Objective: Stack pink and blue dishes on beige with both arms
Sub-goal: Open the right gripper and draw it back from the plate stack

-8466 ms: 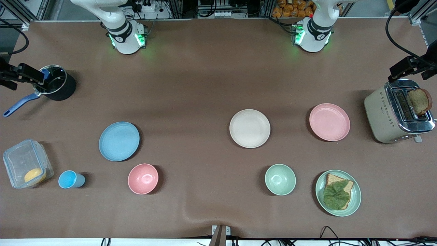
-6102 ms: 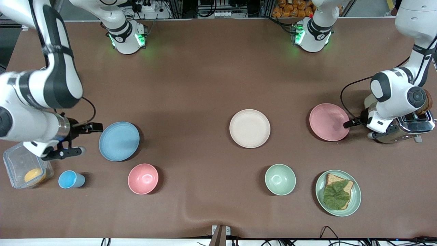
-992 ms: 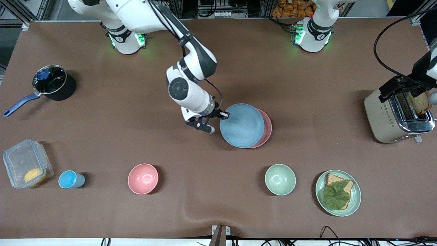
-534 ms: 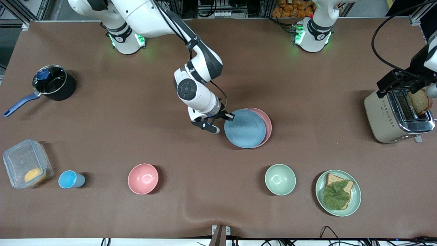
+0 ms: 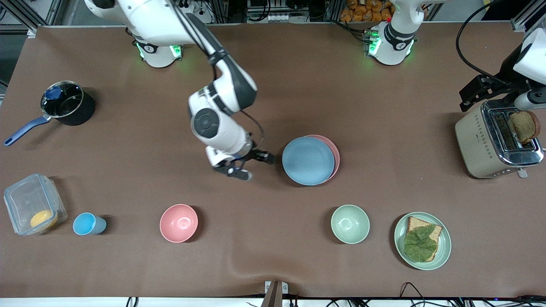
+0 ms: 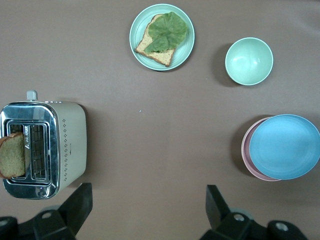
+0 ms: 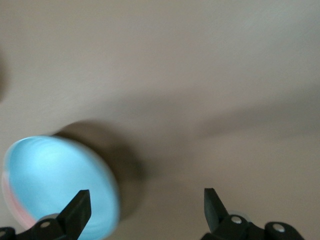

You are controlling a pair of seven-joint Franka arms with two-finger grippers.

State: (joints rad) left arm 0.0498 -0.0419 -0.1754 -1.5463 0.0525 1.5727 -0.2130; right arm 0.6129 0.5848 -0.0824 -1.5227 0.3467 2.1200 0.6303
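The light blue plate [image 5: 308, 160] lies on the pale pink plate [image 5: 335, 154], a little off centre, so only a crescent of pink rim shows. The beige plate is hidden under them. My right gripper [image 5: 253, 166] is open and empty, just beside the blue plate toward the right arm's end of the table. In the right wrist view the blue plate [image 7: 55, 190] sits by one of the fingers [image 7: 80, 205]. My left gripper [image 5: 500, 94] hangs open and empty over the toaster; its wrist view shows the blue plate [image 6: 284, 146] and the pink rim [image 6: 246, 156] from above.
A toaster [image 5: 497, 140] with a toast slice [image 5: 524, 126] stands at the left arm's end. Nearer the front camera are a green bowl [image 5: 350, 224], a green plate with a sandwich [image 5: 422, 241], a pink bowl [image 5: 178, 223], a blue cup [image 5: 87, 224] and a clear container [image 5: 34, 204]. A black pot [image 5: 66, 103] sits farther back.
My right gripper has let go of the blue plate, which now rests on the pink one, and has drawn back toward the right arm's end. The left gripper has shifted slightly over the toaster.
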